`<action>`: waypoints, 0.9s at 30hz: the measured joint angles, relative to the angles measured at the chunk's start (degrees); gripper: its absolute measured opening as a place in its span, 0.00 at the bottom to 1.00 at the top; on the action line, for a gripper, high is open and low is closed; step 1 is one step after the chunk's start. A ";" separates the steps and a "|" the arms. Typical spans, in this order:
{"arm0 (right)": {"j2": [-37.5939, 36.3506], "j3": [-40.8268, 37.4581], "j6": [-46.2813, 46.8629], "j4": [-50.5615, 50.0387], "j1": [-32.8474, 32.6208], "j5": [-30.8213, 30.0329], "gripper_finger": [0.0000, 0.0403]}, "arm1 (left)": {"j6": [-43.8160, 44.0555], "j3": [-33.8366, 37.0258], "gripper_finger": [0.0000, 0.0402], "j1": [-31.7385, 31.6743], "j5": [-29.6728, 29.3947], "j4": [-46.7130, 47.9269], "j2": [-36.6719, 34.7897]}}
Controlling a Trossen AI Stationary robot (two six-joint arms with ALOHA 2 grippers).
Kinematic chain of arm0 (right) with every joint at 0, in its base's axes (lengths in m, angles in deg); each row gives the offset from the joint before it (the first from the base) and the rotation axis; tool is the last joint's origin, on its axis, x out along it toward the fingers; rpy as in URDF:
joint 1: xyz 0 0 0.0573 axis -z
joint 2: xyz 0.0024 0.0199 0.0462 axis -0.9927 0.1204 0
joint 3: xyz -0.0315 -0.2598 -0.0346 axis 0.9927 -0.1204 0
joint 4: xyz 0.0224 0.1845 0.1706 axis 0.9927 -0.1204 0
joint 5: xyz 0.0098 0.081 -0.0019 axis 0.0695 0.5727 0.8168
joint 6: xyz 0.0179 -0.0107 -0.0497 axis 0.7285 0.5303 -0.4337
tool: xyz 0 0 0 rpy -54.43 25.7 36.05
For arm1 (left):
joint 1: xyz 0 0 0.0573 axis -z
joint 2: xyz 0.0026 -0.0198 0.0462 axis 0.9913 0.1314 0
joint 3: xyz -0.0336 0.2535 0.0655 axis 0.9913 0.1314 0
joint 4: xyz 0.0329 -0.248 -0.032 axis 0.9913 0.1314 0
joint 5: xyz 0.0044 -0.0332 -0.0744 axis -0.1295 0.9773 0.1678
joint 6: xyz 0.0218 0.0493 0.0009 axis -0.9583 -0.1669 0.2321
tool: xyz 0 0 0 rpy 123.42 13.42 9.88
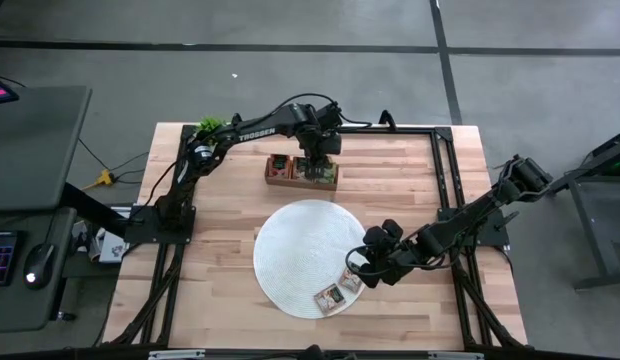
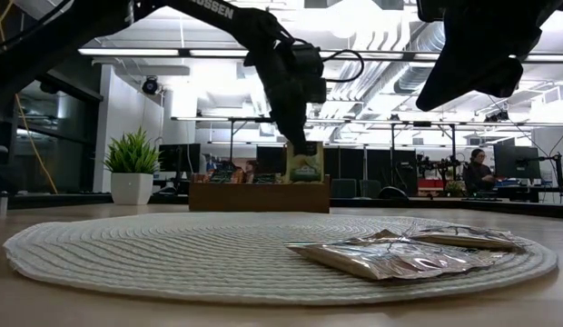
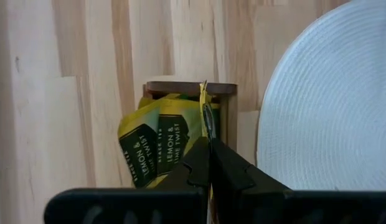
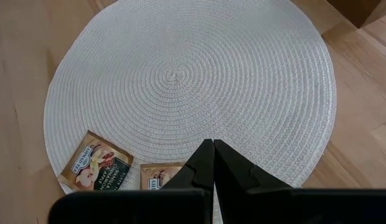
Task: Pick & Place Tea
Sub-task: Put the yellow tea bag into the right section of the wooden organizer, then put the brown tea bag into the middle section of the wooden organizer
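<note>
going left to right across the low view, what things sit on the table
potted plant → wooden tray → yellow packet pinched upright in the left gripper → tea packets on the white mat

Left gripper (image 1: 317, 168) extended far forward, jaws closed, right gripper (image 1: 362, 268) raised, jaws closed
</note>
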 joint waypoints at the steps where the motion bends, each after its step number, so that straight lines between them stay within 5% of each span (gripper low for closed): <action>1: 0.00 0.00 0.00 0.00 0.00 0.00 0.00 | 0.00 0.00 0.00 0.00 0.39 0.02 0.00; 17: 0.02 0.00 0.26 0.46 0.00 -0.02 0.00 | 1.22 -0.02 0.03 0.09 1.14 -0.20 3.52; 27: 0.02 0.00 0.20 0.48 0.00 0.20 0.00 | 1.20 0.00 0.26 0.00 -0.22 -0.19 3.57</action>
